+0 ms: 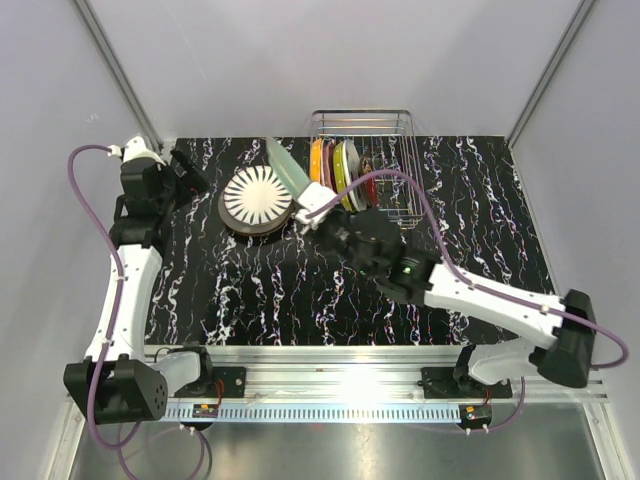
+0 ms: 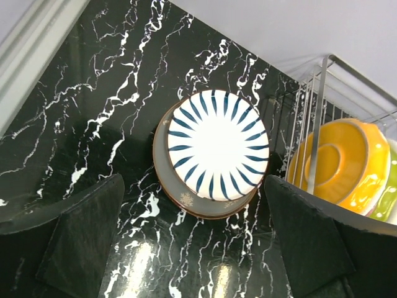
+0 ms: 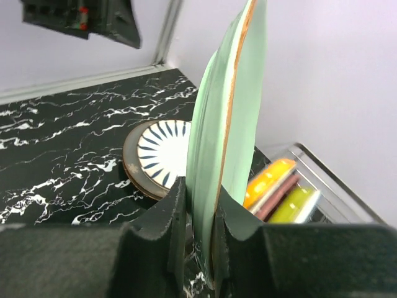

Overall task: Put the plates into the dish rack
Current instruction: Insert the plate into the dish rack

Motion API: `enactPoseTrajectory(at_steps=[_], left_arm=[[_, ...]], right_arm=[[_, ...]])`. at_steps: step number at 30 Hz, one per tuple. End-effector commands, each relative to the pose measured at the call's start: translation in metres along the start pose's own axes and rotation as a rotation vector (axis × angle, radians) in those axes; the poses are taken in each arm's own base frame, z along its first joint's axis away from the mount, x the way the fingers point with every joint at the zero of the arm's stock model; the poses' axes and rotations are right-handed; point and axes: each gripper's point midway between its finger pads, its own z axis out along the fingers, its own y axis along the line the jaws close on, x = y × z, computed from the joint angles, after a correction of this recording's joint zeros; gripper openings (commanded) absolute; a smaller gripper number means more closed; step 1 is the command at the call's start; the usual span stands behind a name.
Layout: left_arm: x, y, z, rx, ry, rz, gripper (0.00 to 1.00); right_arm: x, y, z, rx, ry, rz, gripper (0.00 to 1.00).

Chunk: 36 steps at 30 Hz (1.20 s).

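My right gripper (image 3: 201,211) is shut on the lower rim of a pale green plate (image 3: 229,124), held upright on edge. In the top view that green plate (image 1: 288,167) hangs just left of the dish rack (image 1: 390,130), with the right gripper (image 1: 310,200) below it. An orange plate (image 1: 316,160), a pink-brown one (image 1: 329,163) and a yellow-green one (image 1: 346,172) stand in the rack. A white plate with blue rays (image 1: 257,195) lies on a grey-brown plate (image 2: 186,200) on the table. My left gripper (image 1: 195,175) is open, left of this stack and apart from it.
The black marbled tabletop (image 1: 250,290) runs to grey walls at the back and sides. The rack's wire frame (image 2: 317,112) stands right of the stack, with the orange plate (image 2: 341,161) behind it. The right arm (image 1: 480,295) reaches diagonally across the table's right half.
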Motion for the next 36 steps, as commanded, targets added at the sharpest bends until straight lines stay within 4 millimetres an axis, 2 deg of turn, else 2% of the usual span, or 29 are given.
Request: enactPoseTrajectory(at_steps=[1, 4, 5, 7, 8, 10, 11, 14, 15, 20, 28, 36], left_arm=[[-0.035, -0.010, -0.019, -0.010, -0.123, 0.070, 0.99], [-0.031, -0.021, -0.022, 0.015, -0.120, 0.095, 0.99], [-0.031, -0.021, -0.022, 0.016, -0.118, 0.106, 0.99], [-0.029, -0.029, -0.024, 0.034, -0.115, 0.122, 0.99], [-0.030, -0.027, -0.025, 0.017, -0.121, 0.130, 0.99], [-0.032, -0.025, -0.029, 0.009, -0.135, 0.135, 0.99], [-0.034, -0.023, -0.031, -0.002, -0.147, 0.134, 0.99], [-0.037, -0.024, -0.035, 0.006, -0.168, 0.135, 0.99], [-0.037, -0.024, -0.036, 0.007, -0.171, 0.135, 0.99], [-0.035, -0.026, -0.034, 0.011, -0.161, 0.139, 0.99], [-0.031, -0.030, -0.033, 0.029, -0.143, 0.138, 0.99], [-0.030, -0.030, -0.033, 0.030, -0.140, 0.137, 0.99]], right_arm=[[-0.028, -0.067, -0.026, 0.197, -0.110, 0.124, 0.00], [-0.012, -0.098, -0.043, 0.249, -0.103, 0.221, 0.00], [0.000, -0.121, -0.051, 0.302, -0.092, 0.239, 0.00], [0.010, -0.135, -0.058, 0.336, -0.086, 0.269, 0.00], [0.022, -0.151, -0.065, 0.385, -0.068, 0.279, 0.00], [0.040, -0.162, -0.071, 0.422, -0.034, 0.294, 0.00], [0.048, -0.174, -0.077, 0.454, -0.025, 0.305, 0.00], [0.071, -0.183, -0.079, 0.466, -0.015, 0.391, 0.00], [0.080, -0.194, -0.081, 0.491, -0.006, 0.400, 0.00], [0.097, -0.202, -0.066, 0.494, -0.007, 0.451, 0.00], [0.092, -0.213, -0.034, 0.478, -0.019, 0.433, 0.00], [0.111, -0.215, -0.009, 0.469, 0.005, 0.434, 0.00]])
